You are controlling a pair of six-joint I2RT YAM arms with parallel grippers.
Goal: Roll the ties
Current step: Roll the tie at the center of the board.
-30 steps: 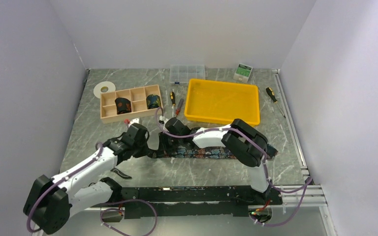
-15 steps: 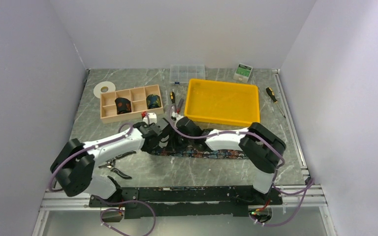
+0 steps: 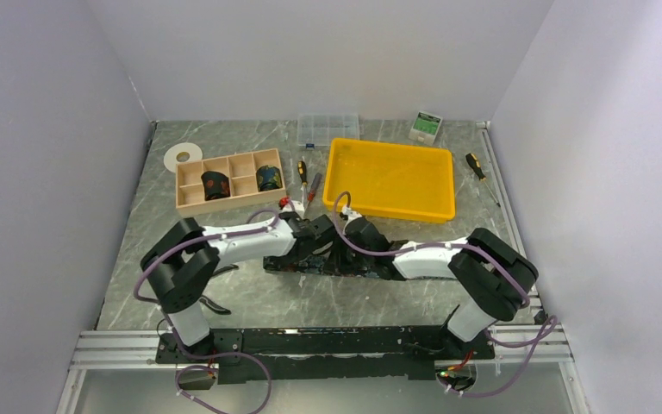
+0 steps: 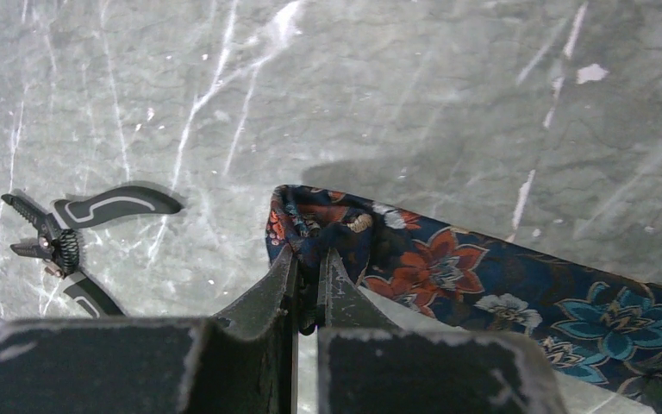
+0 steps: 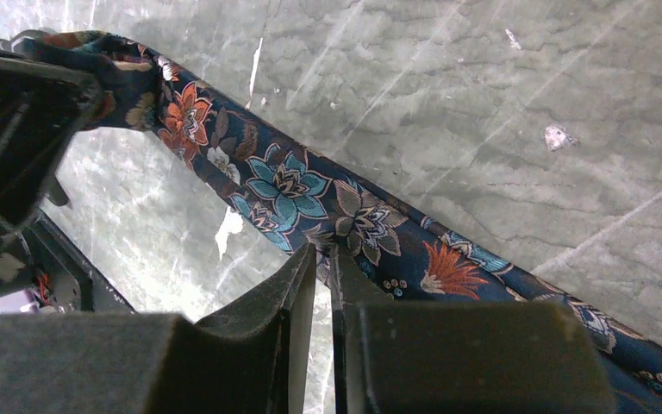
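Observation:
One of the ties [image 3: 379, 267] lies as a long floral strip across the table in front of both arms. My left gripper [image 4: 310, 255] is shut on its folded left end [image 4: 321, 226], lifting it slightly. Close to the right of it, my right gripper [image 5: 323, 252] is low at the near edge of the same tie [image 5: 310, 194], its fingers almost together. In the top view the two grippers [image 3: 317, 235] [image 3: 346, 231] meet over the strip's left part. Two rolled ties [image 3: 215, 184] [image 3: 267, 178] sit in compartments of the wooden box [image 3: 191, 197].
Black-handled pliers [image 4: 60, 233] lie left of the tie's end, near the left arm [image 3: 211, 302]. A yellow tray [image 3: 388, 210] stands behind the tie. At the back are a tape roll [image 3: 182, 156], a clear organiser [image 3: 328, 128], screwdrivers [image 3: 302, 170] [image 3: 476, 166] and a green box [image 3: 426, 126].
Both arms swung right and stretched out low. The left gripper carried the tie's end rightward, and the right gripper shifted right along the strip.

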